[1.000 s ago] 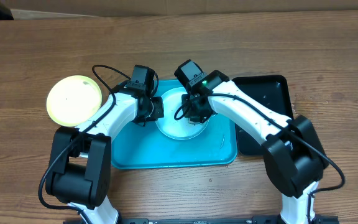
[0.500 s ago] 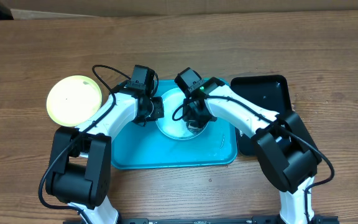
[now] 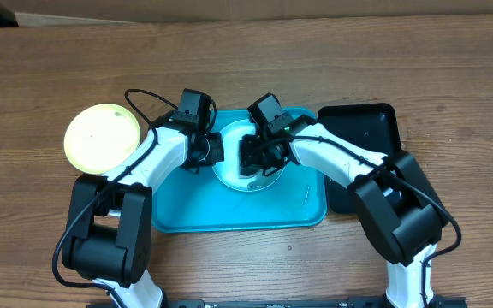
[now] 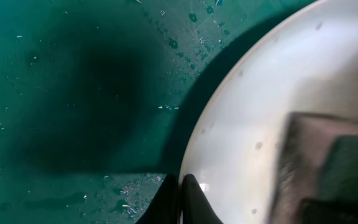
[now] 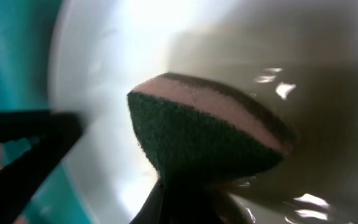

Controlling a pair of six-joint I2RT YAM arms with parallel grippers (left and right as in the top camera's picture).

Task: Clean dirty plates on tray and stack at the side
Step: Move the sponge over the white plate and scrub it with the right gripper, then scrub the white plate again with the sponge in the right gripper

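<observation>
Mid-frame, the right end effector [image 5: 180, 198] grips a wedge-shaped sponge [image 5: 207, 134], coarse green scourer over pink foam, against a glossy pale round plate [image 4: 253, 106]; the left end effector [image 4: 181, 198] pinches its rim.

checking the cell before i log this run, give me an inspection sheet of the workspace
surface: wooden table, bare grain where it shows
job's things: turquoise tray at centre with a pale plate in it; lime-green plate on the table left of the tray; no third plate seen
clutter: black tray right of the turquoise tray; small specks on the tray floor
grippers: left gripper shut on the pale plate's rim; right gripper shut on a sponge that lies against the plate
cables: black cable arcs between the lime-green plate and the tray
surroundings: pale strip beyond the far edge
</observation>
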